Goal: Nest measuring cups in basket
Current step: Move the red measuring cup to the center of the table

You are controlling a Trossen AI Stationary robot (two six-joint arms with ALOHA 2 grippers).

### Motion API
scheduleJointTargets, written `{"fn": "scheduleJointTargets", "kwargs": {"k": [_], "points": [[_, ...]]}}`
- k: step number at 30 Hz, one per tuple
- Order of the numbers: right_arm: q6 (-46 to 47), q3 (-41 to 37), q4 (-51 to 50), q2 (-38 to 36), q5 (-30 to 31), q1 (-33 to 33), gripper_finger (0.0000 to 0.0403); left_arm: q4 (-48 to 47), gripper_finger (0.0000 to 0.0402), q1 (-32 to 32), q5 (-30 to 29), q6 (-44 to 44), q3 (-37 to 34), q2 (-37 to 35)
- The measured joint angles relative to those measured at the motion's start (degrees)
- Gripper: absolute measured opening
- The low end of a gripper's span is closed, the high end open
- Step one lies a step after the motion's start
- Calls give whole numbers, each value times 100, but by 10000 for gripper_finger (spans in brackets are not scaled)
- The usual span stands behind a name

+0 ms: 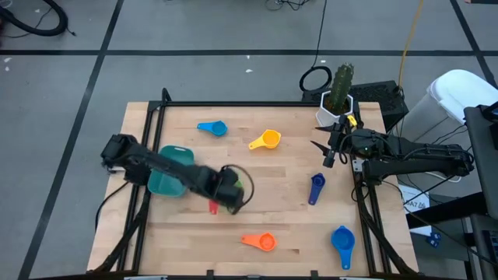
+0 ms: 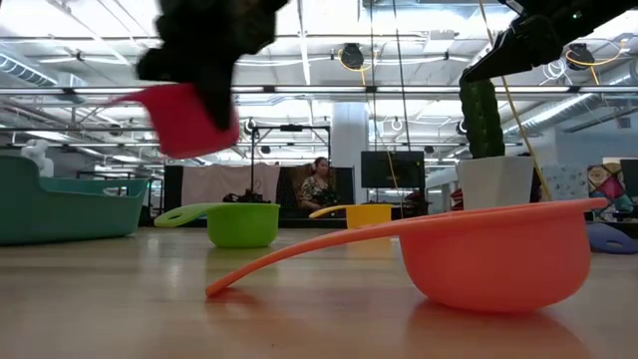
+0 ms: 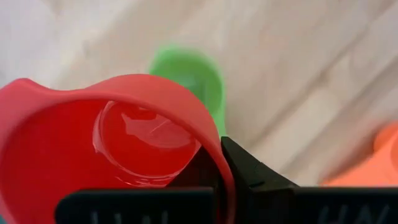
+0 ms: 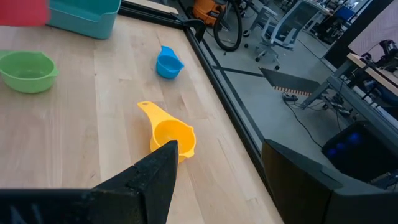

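Red measuring cup (image 2: 184, 118) hangs in the air above the wooden table (image 1: 280, 175), pinched at its rim by the closed left gripper (image 1: 226, 193), just beside the teal basket (image 1: 171, 173). Directly beneath it on the table sits the green cup (image 2: 242, 221). The yellow cup (image 4: 169, 136) lies farther back, with the light blue cup (image 4: 167, 63) beyond it toward the table's far edge. The orange cup (image 2: 478, 254) rests near the front edge, the blue cup (image 1: 342, 241) at the front right corner, and the dark blue cup (image 1: 315, 188) between them and the right arm. The right gripper (image 1: 327, 152) hovers with fingers spread wide, holding nothing, near a white cactus pot (image 1: 336, 107). Some printed writing shows on a label beside the right arm.
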Motion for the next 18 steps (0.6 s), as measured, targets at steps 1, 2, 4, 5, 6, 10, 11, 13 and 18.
{"fn": "scheduleJointTargets", "kwargs": {"k": [1,2,4,5,6,10,11,13,18], "points": [[1,0,1,0,0,0,224,9,4,130,-44,238,76,0],[1,0,2,0,0,0,224,36,4,269,-68,475,135,0],[3,0,5,0,0,0,224,164,4,558,-103,912,184,-4],[1,0,17,2,0,0,224,218,4,704,-103,1117,186,-4],[3,0,39,2,0,0,224,243,4,854,-104,1306,186,-4],[52,0,63,2,0,0,224,269,4,1419,-110,1881,186,-4],[82,0,56,2,0,0,224,282,4,1533,-115,1978,186,-4],[149,0,37,0,0,0,224,324,4,1705,-114,2144,186,-4],[156,0,33,0,0,0,224,256,4,1993,-86,2606,65,-4]]}}
